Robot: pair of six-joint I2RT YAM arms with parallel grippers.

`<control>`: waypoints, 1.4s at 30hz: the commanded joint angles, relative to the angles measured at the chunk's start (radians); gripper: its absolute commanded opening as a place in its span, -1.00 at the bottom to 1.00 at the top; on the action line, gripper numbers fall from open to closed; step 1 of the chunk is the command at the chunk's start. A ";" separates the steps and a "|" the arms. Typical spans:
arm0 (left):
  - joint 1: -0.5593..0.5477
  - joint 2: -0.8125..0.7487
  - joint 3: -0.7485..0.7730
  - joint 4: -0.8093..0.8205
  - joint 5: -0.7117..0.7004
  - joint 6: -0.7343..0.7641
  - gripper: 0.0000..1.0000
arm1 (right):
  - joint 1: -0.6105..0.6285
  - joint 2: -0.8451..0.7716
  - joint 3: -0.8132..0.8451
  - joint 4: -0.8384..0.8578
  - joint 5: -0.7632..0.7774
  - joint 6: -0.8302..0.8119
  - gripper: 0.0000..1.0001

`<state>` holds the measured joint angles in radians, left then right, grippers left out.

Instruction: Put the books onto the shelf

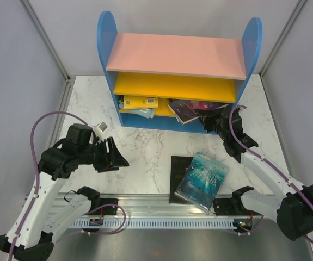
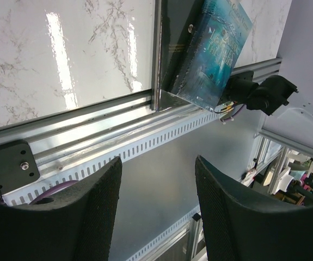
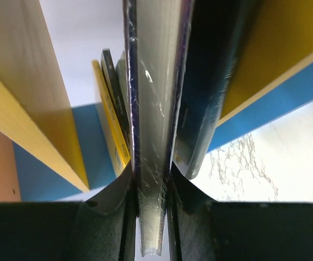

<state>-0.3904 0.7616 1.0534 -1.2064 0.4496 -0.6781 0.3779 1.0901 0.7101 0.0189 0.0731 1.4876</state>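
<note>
1. The right tool [image 1: 206, 118] is closed on the outer edge of the dark fantasy book [image 1: 184, 111], at the mouth of the lowest compartment of the shelf [image 1: 106, 65], just right of centre in the top view. Holding that edge leaves the rest of the book free to go in.
2. In the right wrist view both fingers [image 3: 107, 217] pinch the book at frame centre. It stands at an angle to the yellow boards [image 3: 42, 98] at either side, which I judge could make it catch as it slides in.
3. The yellow book [image 1: 139, 101] lies in the left part of the same compartment, so the right part is open for the incoming one.
4. The teal ocean book [image 1: 202, 178] rests on the black book [image 1: 179, 173] on the bench [image 1: 145, 147], lower centre-right, neither shelved yet. Its near corner reaches over the metal rail [image 1: 161, 209], which may leave room for a finger beneath.
5. The left tool [image 1: 114, 155] hovers at left centre with its jaws apart and nothing between them. It looks parked clear of the right arm's work.
</note>
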 commanded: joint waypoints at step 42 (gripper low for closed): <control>-0.004 -0.015 0.007 -0.053 -0.038 0.063 0.20 | 0.006 -0.028 -0.012 -0.181 -0.036 -0.075 0.96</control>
<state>-0.3904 0.7403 1.0515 -1.2686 0.4179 -0.6624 0.3843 1.1213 0.6941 -0.1162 0.0658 1.4841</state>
